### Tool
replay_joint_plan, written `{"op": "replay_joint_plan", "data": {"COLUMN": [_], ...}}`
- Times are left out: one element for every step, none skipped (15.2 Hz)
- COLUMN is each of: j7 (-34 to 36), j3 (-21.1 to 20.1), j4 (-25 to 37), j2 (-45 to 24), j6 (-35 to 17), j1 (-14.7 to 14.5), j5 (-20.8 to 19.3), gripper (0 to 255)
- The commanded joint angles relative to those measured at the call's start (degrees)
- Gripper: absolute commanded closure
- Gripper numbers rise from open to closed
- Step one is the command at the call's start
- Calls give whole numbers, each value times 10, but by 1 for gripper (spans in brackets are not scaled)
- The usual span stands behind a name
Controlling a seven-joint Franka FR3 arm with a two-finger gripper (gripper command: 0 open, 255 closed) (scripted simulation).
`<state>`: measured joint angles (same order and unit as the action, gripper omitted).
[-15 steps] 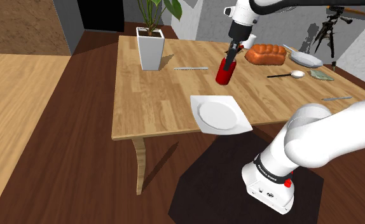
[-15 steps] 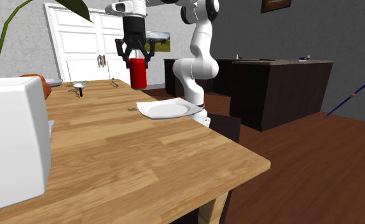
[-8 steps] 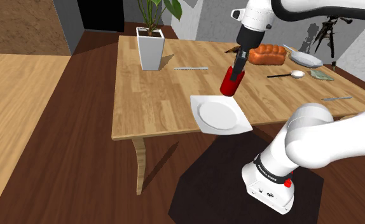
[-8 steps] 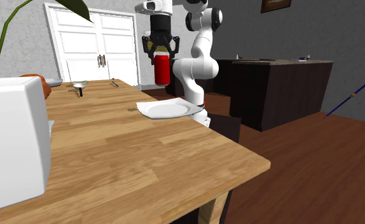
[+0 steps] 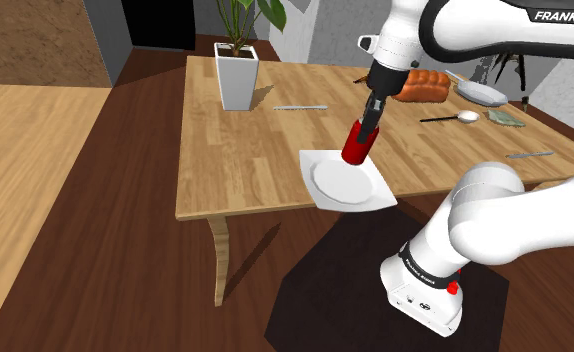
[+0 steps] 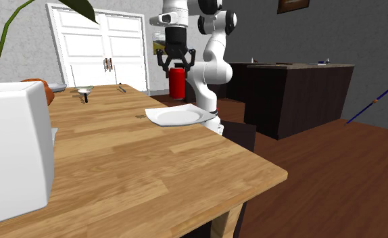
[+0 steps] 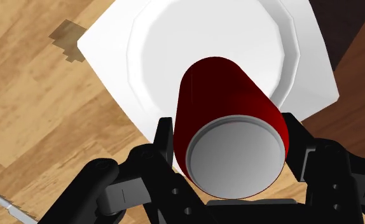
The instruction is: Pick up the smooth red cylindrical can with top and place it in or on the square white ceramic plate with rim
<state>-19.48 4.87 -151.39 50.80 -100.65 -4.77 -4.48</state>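
Note:
A smooth red can (image 5: 358, 144) with a grey top (image 7: 236, 157) hangs in my black gripper (image 5: 365, 128), which is shut on its upper part. It is held above the far edge of the square white plate (image 5: 344, 180), clear of the plate's surface. In the second exterior view the red can (image 6: 177, 82) sits behind and above the white plate (image 6: 174, 116), under the gripper (image 6: 174, 62). Seen from the wrist, the red can (image 7: 222, 102) points down over the round well of the plate (image 7: 175, 44), with a black finger (image 7: 163, 143) on either side.
A white planter (image 5: 237, 74) with a green plant stands at the table's far left. A loaf of bread (image 5: 423, 84), a spoon (image 5: 451, 118), a knife (image 5: 300, 107) and other cutlery lie at the far side. The plate sits at the wooden table's (image 5: 245, 160) near edge.
The gripper has carried the can from over the middle of the table toward the near edge and lower, and it now hangs over the plate.

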Motion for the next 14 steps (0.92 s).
{"op": "replay_joint_plan", "data": {"j7": [1, 1, 2, 2, 2, 2, 2, 2, 2, 3, 3, 3, 3, 3], "j3": [0, 1, 1, 2, 2, 3, 3, 4, 5, 5, 5, 5, 5, 5], "j4": [-18, -26, -34, -41, -48, -56, -63, -70, -77, -84, -86, -86, -86, -86], "j2": [3, 3, 2, 2, 1, 1, 0, -2, -3, -4, -5, -5, -5, -5], "j6": [-16, -24, -32, -40, -48, -56, -64, -72, -81, -89, -91, -91, -91, -91], "j1": [0, 0, 1, 1, 1, 1, 2, 2, 2, 2, 3, 3, 3, 3], "j5": [0, -1, -2, -2, -3, -3, -4, -4, -5, -6, -6, -6, -6, -6], "gripper": [255, 255, 255, 255, 255, 255, 255, 255, 255, 255, 255, 255, 255, 255]}}
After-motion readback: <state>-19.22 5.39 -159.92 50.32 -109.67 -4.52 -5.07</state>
